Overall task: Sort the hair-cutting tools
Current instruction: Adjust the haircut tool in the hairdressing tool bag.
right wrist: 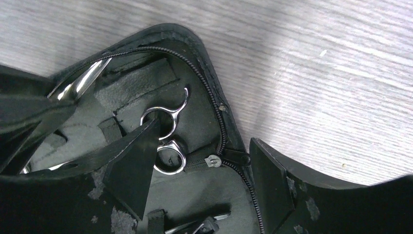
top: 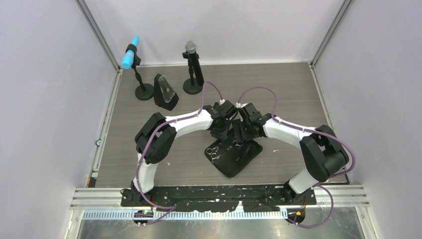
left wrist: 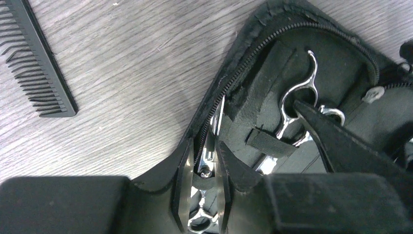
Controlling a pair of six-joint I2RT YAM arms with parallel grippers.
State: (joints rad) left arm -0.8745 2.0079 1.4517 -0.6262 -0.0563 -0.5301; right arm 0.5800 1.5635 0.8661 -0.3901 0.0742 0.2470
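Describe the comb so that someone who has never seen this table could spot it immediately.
Find the open black pouch on the wooden table. On the bare wood beside it, not touching, lies the comb. It alone is long, flat, black and toothed; the scissors nearby are silver.

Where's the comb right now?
The comb lies flat on the wooden table, upper left in the left wrist view, apart from the open pouch to its right.
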